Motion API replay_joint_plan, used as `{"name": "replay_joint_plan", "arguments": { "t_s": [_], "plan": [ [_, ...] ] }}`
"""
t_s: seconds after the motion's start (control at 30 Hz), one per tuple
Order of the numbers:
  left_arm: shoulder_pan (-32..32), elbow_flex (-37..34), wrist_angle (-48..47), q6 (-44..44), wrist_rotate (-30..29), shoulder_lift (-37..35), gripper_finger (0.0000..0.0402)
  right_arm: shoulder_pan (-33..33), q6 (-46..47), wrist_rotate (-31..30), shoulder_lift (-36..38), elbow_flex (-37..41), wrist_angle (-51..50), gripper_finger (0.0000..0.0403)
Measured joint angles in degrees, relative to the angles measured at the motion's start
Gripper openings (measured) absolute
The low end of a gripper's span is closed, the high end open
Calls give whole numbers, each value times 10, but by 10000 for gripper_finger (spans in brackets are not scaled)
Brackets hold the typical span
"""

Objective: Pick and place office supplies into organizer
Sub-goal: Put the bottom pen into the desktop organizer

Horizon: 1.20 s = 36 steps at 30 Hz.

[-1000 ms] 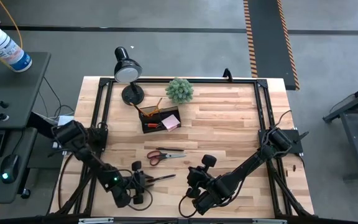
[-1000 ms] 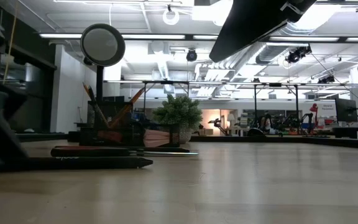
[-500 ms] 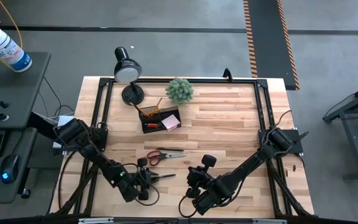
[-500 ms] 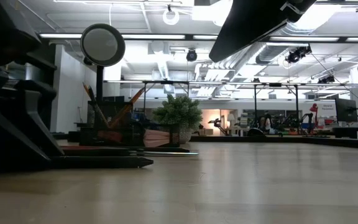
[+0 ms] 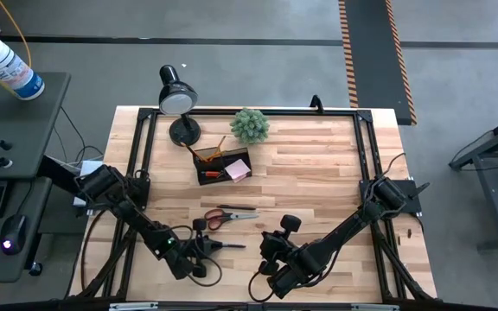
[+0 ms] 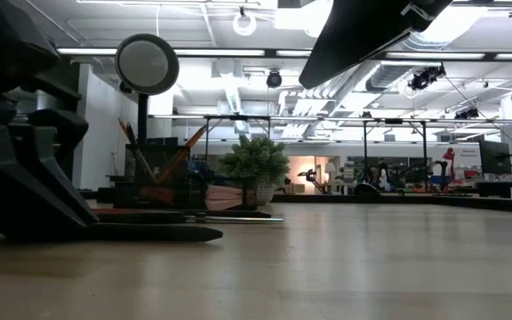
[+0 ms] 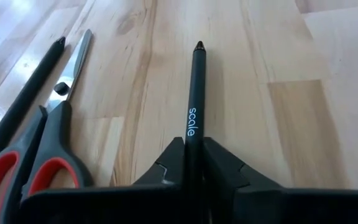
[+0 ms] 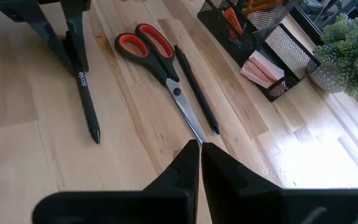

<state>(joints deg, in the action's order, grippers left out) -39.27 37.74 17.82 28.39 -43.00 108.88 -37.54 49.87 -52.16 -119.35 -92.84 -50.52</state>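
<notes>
Pinching a slim matte black pen (image 7: 194,106) between wedge-shaped dark fingers, left gripper (image 5: 204,247) low at the front-left of the pale wooden table (image 5: 318,164), pen flat on the planks. Lying just beside: red-handled scissors (image 8: 160,65) with steel blades, a second black pen (image 8: 196,90). Farther back, black mesh organizer (image 5: 223,166). Right gripper (image 8: 196,163) hovering near, tips pressed together, empty.

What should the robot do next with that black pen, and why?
Probably lift it straight up. The left tool is shut on the pen, which lies flat on the table, and the organizer is farther away, past the scissors.
</notes>
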Motion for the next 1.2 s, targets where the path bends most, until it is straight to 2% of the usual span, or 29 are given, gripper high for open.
{"name": "replay_joint_plan", "arguments": {
  "t_s": [0.1,0.23,0.7,1.2],
  "plan": [
    [0,-1,16,-29,9,-8,8,0,-4,0,0,0,0,11],
    [1,-2,3,-48,30,-32,16,0,-4,0,0,0,0,11],
    [-1,0,-32,-116,24,-122,2,0,-4,0,0,0,-1,11],
    [-1,0,-46,-133,18,-140,1,0,-9,-31,0,0,30,11]
  ]
}}
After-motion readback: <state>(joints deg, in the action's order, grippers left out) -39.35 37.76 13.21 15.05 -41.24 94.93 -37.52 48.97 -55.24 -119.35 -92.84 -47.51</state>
